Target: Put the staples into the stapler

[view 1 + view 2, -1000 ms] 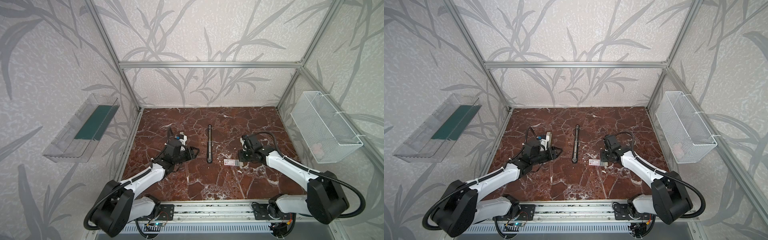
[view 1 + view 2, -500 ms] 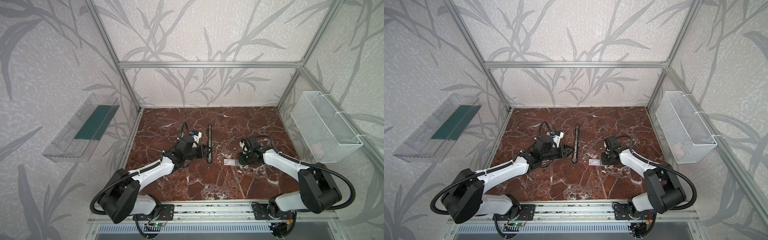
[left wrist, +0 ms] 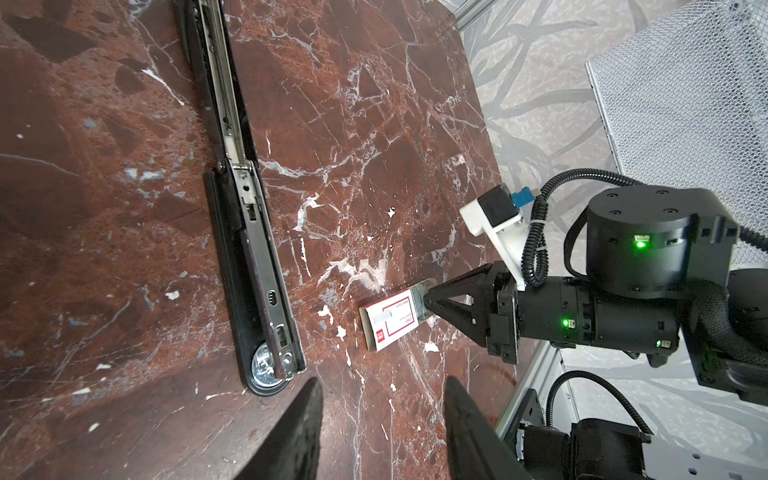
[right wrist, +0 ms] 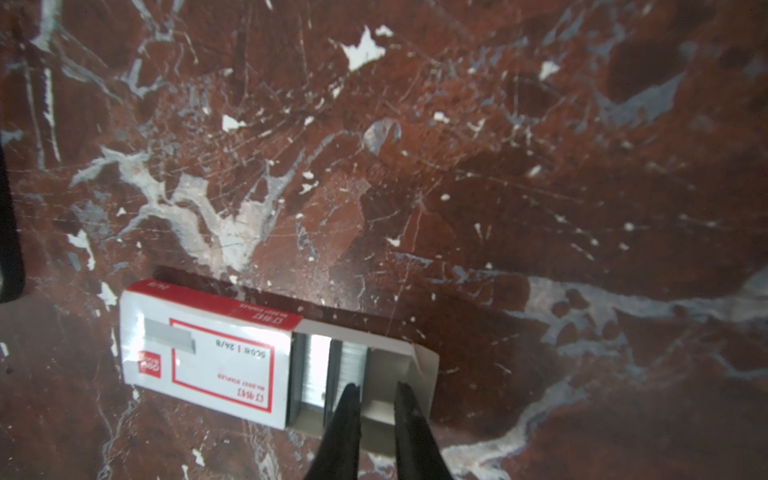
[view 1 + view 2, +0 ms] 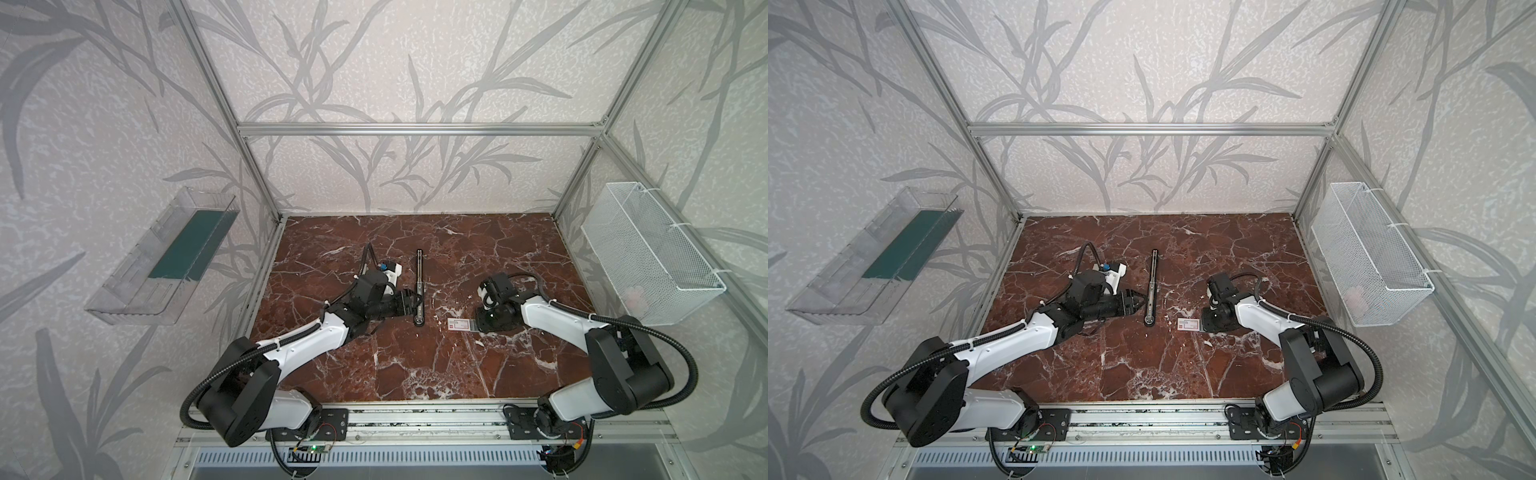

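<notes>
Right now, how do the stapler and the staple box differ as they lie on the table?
The stapler is long, narrow and black with a bare metal channel; the staple box is short, flat and white with red print. The stapler is hinged fully open and runs front to back; the box lies crosswise, its tray slid partly out, showing grey staples. Both lie flat on the marble table.

Pale walls (image 5: 415,83) printed with grey leafy branches enclose the cell, edged by a silver aluminium frame (image 5: 415,129). The table (image 5: 415,374) is glossy red-brown marble with white veins. A clear plastic tray (image 5: 137,286) hangs on one side wall, and a white mesh basket (image 5: 648,257) hangs opposite.
</notes>
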`<state>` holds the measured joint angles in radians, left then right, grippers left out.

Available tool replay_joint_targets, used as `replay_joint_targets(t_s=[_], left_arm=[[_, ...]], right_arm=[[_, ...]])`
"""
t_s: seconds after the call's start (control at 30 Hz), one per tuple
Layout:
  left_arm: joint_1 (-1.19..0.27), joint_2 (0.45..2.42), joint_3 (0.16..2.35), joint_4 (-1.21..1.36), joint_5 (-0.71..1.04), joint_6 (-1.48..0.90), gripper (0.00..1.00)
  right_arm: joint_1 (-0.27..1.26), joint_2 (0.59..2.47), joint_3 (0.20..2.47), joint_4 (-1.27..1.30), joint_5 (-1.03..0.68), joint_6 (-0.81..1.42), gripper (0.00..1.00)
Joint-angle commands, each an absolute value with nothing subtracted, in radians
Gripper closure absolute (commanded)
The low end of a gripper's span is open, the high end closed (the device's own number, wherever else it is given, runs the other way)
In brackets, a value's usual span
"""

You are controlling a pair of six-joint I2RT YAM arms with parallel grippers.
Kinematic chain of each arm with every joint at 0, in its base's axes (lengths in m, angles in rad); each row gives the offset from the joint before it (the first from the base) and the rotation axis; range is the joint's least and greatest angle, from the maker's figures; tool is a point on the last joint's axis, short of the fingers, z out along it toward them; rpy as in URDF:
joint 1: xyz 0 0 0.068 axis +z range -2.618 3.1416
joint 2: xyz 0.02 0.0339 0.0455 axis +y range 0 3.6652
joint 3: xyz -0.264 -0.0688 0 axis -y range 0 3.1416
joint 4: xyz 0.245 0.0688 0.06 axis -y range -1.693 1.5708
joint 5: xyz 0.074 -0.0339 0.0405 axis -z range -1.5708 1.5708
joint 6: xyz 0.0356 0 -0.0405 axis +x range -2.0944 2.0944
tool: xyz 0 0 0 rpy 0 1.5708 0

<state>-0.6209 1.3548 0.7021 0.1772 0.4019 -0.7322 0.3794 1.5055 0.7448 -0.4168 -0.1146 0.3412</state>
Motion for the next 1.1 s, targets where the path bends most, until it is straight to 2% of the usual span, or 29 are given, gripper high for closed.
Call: replay_joint_targets(t_s=[0.0, 0.27, 0.5, 0.7, 0.93, 1.07], left_arm=[[-0.619, 1.358, 0.689, 0.164, 0.387, -0.722, 0.52], [-0.619, 1.359, 0.688, 0.163, 0.385, -0.721, 0.53], [-0.619, 1.351, 0.675, 0.158, 0.373, -0.716, 0.54], [-0.617, 1.335, 0.675, 0.151, 0.342, -0.696, 0.54], [-0.613, 1.298, 0.683, 0.174, 0.304, -0.678, 0.53], [-0.605, 1.275, 0.687, 0.183, 0.308, -0.68, 0.52]], right_arm=[[0.378, 1.521, 0.747, -0.422, -0.118, 0.333, 0.83], [0.395, 1.561, 0.77, -0.447, -0.099, 0.326, 0.86], [0.418, 1.589, 0.8, -0.476, -0.073, 0.325, 0.94], [0.419, 1.529, 0.809, -0.495, -0.073, 0.332, 1.0], [0.413, 1.413, 0.839, -0.522, -0.116, 0.336, 1.0], [0.399, 1.36, 0.843, -0.502, -0.196, 0.324, 1.0]])
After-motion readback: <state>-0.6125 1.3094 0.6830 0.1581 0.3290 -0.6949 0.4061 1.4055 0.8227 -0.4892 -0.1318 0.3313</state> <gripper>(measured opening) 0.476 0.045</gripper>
